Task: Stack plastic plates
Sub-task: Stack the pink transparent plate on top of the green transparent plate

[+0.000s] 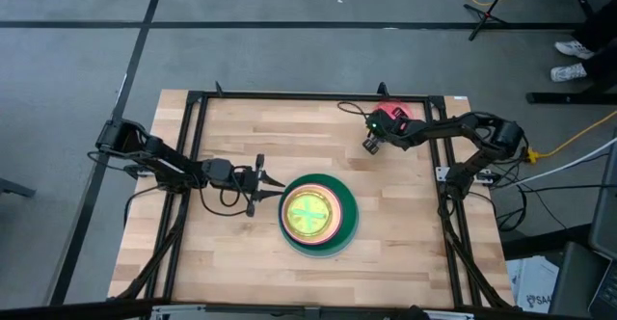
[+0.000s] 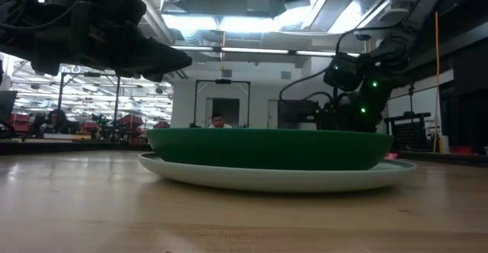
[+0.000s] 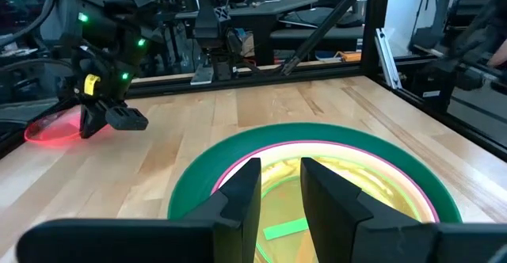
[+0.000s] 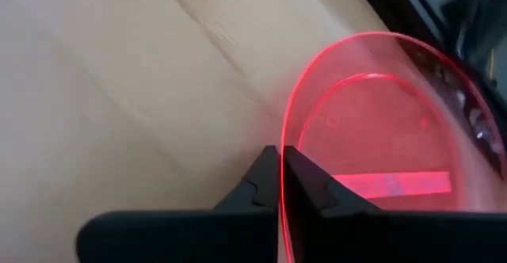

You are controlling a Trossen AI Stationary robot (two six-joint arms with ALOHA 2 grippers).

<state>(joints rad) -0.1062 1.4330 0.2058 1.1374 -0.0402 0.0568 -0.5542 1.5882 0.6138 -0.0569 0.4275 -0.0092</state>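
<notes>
A stack of plates (image 1: 318,214) stands at the table's middle: a light blue plate (image 2: 274,178) at the bottom, a dark green one (image 2: 267,148) on it, then a magenta rim (image 3: 317,146) and a lime-green plate (image 1: 310,212) on top. My left gripper (image 3: 281,192) is open and empty, over the stack's left rim. My right gripper (image 4: 280,172) is shut on a translucent red-pink plate (image 1: 395,114) at the table's far right. That plate also shows in the left wrist view (image 3: 49,127). My right gripper pinches the red-pink plate's rim (image 4: 290,140) between its two fingers, one on each side of the thin edge. The plate reaches away beyond the fingertips and looks tilted. I cannot tell whether its far edge rests on the table.
A black metal frame (image 1: 198,146) runs around the wooden tabletop. Bare wood lies between the stack and the red-pink plate (image 1: 328,142) and along the near edge. People and equipment show in the room beyond the table.
</notes>
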